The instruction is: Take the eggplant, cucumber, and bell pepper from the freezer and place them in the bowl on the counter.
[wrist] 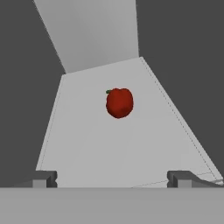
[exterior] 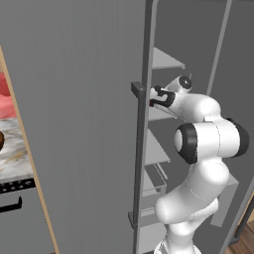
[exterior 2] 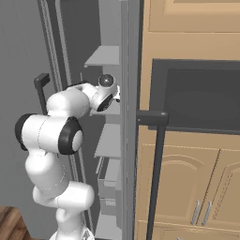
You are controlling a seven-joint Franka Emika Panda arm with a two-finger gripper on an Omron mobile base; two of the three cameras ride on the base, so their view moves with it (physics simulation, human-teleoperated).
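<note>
The bell pepper is small, round and bright red, lying alone on a light grey shelf inside the freezer. My gripper points at it from the shelf's near edge, open, with both fingertips wide apart and nothing between them. The freezer door stands swung open on the left, and the arm reaches past the door's edge onto a middle shelf. The bowl peeks in as a dark brown sliver on the marble counter. The eggplant and cucumber are out of view.
The door's long bar handle runs well away from the hand. Several more grey shelves lie above and below. A second dark bar handle, a dark oven window and tan cabinets stand to the right.
</note>
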